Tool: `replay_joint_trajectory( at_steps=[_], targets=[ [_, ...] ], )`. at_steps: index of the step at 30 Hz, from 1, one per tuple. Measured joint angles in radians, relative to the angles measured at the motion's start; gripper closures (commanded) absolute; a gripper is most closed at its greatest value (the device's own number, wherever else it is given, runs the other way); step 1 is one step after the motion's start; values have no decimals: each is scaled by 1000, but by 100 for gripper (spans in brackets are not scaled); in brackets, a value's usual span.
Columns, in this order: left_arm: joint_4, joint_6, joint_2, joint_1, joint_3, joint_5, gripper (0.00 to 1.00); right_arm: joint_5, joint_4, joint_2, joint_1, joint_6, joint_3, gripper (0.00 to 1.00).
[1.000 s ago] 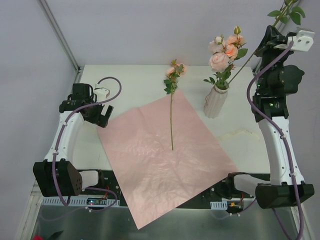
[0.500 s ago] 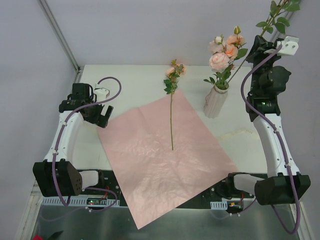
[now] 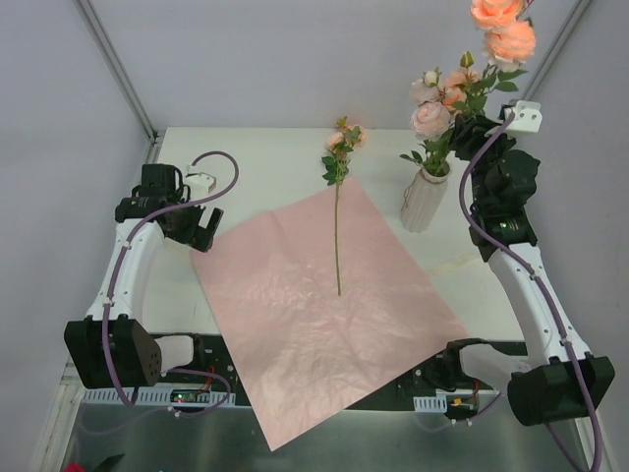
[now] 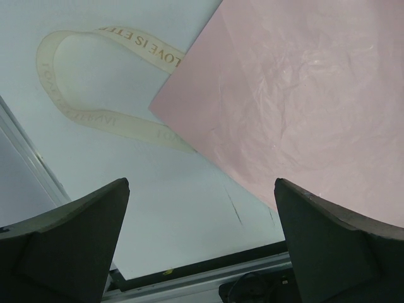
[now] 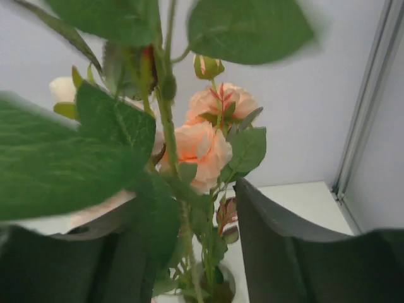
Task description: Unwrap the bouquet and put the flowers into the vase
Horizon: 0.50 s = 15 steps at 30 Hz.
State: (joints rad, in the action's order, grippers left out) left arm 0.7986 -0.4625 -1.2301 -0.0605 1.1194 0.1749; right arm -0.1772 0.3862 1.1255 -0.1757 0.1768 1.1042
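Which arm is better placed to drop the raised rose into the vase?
Right. The right hand is around that rose above the vase; the left hand hovers by the paper.

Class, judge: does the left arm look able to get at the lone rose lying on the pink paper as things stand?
Probably yes. The left gripper is open beside the pink paper, and only that flat sheet lies between it and the lone rose; the right arm is by the vase.

Prob. robot lab: white table (image 3: 265, 157), bare grey walls (image 3: 256, 59) (alu frame posts (image 3: 118, 71)).
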Motion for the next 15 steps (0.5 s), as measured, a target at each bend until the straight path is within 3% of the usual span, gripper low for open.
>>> replay_joint_trajectory(
  at_steps=[2,4,10,13,15],
  targets=[
    [0,0,4,0,0,0,1,-12,-36,-32,-5,0,-15,27],
    [0,0,8,0,0,0,1,-28,-57,-81,-16,2,-49,23],
    [0,0,10,0,0,5,1,-122,-168,-219,-78,22,-92,18],
    [0,0,10,0,0,8,1,-152,-252,-198,-91,27,-18,20],
    [0,0,10,0,0,8,1,-158,-357,-109,-70,24,117,21]
  ],
)
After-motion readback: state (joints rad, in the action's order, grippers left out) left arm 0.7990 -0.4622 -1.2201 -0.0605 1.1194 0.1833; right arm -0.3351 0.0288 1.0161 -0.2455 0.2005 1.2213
